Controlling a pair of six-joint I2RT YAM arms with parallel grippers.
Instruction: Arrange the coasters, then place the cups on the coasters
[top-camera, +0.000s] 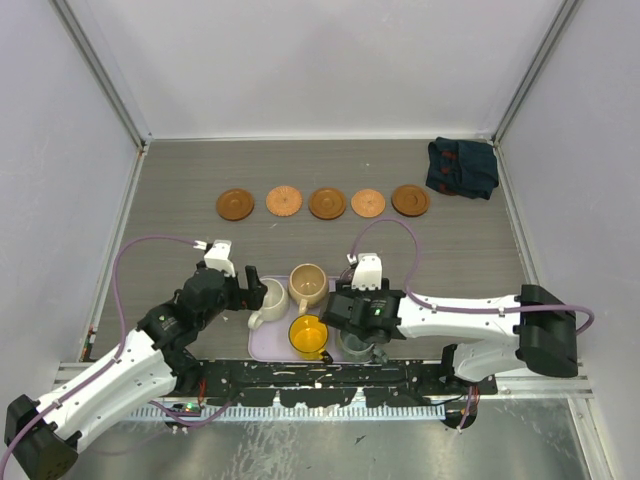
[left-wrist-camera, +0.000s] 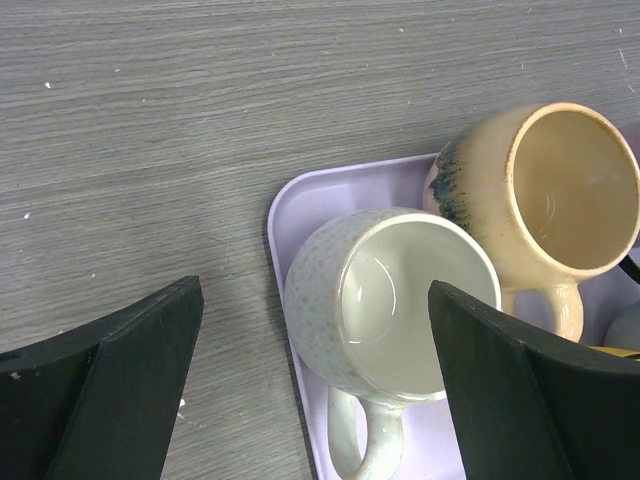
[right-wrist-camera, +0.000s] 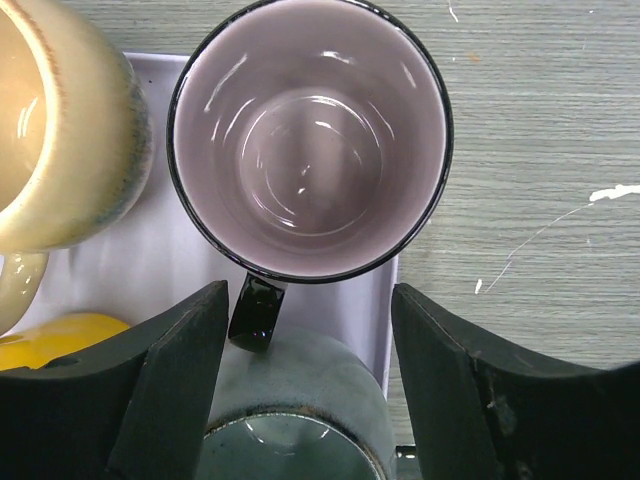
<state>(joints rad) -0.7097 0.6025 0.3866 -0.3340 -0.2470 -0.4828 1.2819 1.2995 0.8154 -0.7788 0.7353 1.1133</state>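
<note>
Five brown and tan coasters (top-camera: 327, 203) lie in a row across the middle of the table. A lavender tray (top-camera: 257, 345) near the arms holds the cups. My left gripper (left-wrist-camera: 315, 390) is open and straddles the cream-white cup (left-wrist-camera: 390, 300), with the tan cup (left-wrist-camera: 560, 190) just beyond it. My right gripper (right-wrist-camera: 310, 390) is open around the grey-green cup (right-wrist-camera: 290, 410), and a gap shows beside its right finger (right-wrist-camera: 470, 380). The mauve cup (right-wrist-camera: 310, 140) stands right ahead, its dark handle (right-wrist-camera: 255, 310) touching the grey-green one. The yellow cup (top-camera: 308, 336) sits at the tray's front.
A dark folded cloth (top-camera: 462, 167) lies at the back right corner. White walls with metal posts close in the table on three sides. The tray's right rim (right-wrist-camera: 390, 300) runs just inside my right finger.
</note>
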